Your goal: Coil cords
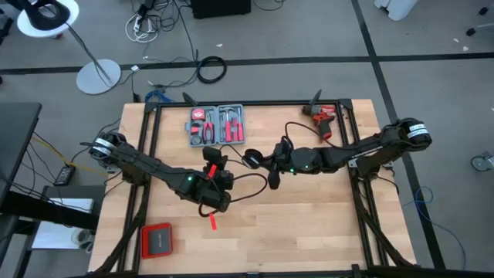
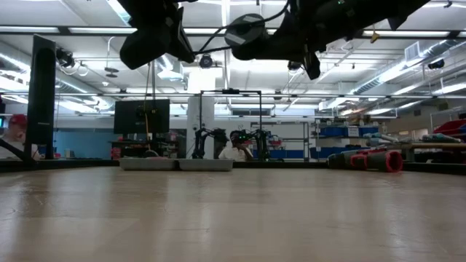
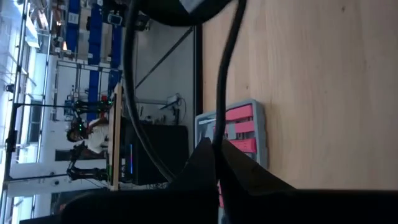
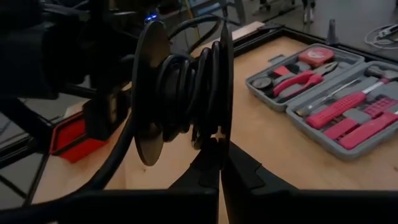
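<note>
Right claw point(image 4: 219, 163): fingers closed on the rim of a black spool point(image 4: 186, 93), held above the middle of the desk in the high view.
Left claw point(image 3: 214, 165): fingers closed on the black cord point(image 3: 225, 74), just left of the right claw and also raised above the desk.
Cord: thin black cable; several turns lie wound on the spool between its two discs, and a loose length point(image 1: 245, 181) runs from the spool across to the left claw.
Spool: two flat discs on a hub, tilted on edge, clear of the desk surface.
Grey tool case point(image 1: 217, 124): open, lying toward the far side of the desk, holding red-handled tools; well apart from both claws.
Red drill point(image 1: 323, 118): near the far right corner.
Red box point(image 1: 157, 241): near the left front corner.
Desk point(image 1: 309, 224): pale wood inside a dark frame.
</note>
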